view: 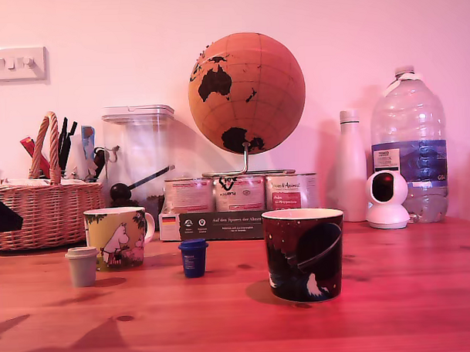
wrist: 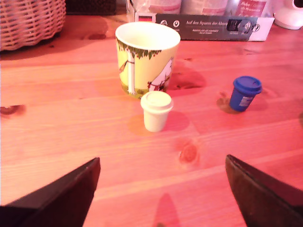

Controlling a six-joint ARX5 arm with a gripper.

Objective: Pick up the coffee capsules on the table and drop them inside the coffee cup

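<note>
On the wooden table (view: 409, 293), low over the near edge:
Claw: gripper (wrist: 161, 189) sits w/ fingers wide apart, nothing btwn them; only the two dark fingertips (wrist: 61, 194) show in wrist view. Ext. view shows at most a dark sliver at its left edge, can't tell if that's the arm.
Nearest target: pale grey capsule (wrist: 156, 111), upright, rim up, straight ahead of the claw's gap, just in front of the yellow cartoon mug (wrist: 147, 56), not touching it.
Second target: dark blue capsule (wrist: 245, 93), upright, well apart from the grey one; in ext. view it stands btwn the yellow mug (view: 117, 237) and the dark mug (view: 303, 253).
Step (my read): approach, pre-grasp on the grey capsule (view: 82, 265). Nothing picked yet, both capsules on the table.
Next move needs: go fwd and down so fingers straddle the grey capsule, close gently below the rim; pod is small and light, prob. tips if nudged by one finger. Mug close behind, so little room to overshoot.
Containers: yellow mug looks empty as far as wrist view sees in; dark mug's inside not visible. Which one is "the coffee cup", can't say.
Behind: wicker basket (view: 43, 213) w/ utensils, clear canister (view: 140, 160), tins (view: 239, 193), globe (view: 246, 92), water bottle (view: 408, 147).
</note>
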